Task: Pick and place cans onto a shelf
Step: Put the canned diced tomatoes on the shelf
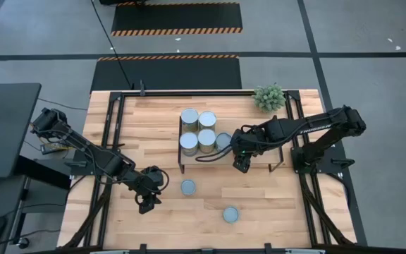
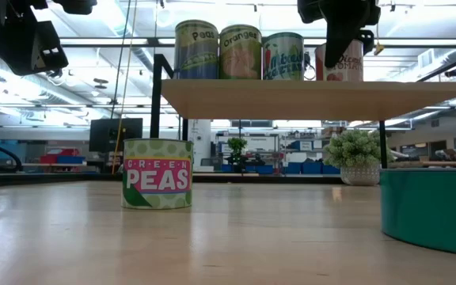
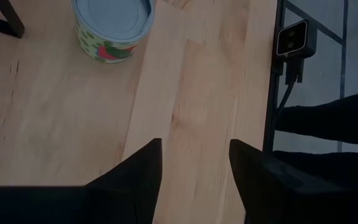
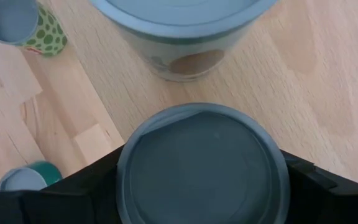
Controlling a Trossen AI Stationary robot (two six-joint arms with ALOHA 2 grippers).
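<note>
The shelf (image 1: pixel 259 156) stands at the table's far middle, with several cans (image 1: pixel 198 130) upright on its board (image 2: pixel 291 99). My right gripper (image 1: pixel 229 144) is over the shelf and shut on another can (image 4: pixel 204 171), which also shows in the low view (image 2: pixel 337 62). A green peas can (image 1: pixel 188 187) and a teal can (image 1: pixel 230 214) stand on the tabletop. My left gripper (image 1: pixel 147 202) is half open and empty above the table, left of the peas can (image 3: pixel 114 25). My right gripper pinches the can by its opposite sides just under the top rim (image 4: pixel 124 163), one finger (image 4: pixel 98 183) on each side. The fingers come from above, slanting in from the table's right. The can is upright, its bottom level with the shelf board; whether it rests there I cannot tell.
A small potted plant (image 1: pixel 268 97) stands at the far right corner. A black frame (image 1: pixel 111 127) runs round the table's edges, with a small camera (image 3: pixel 292 40) on the near rail. The shelf's right half (image 1: pixel 263 152) is bare board.
</note>
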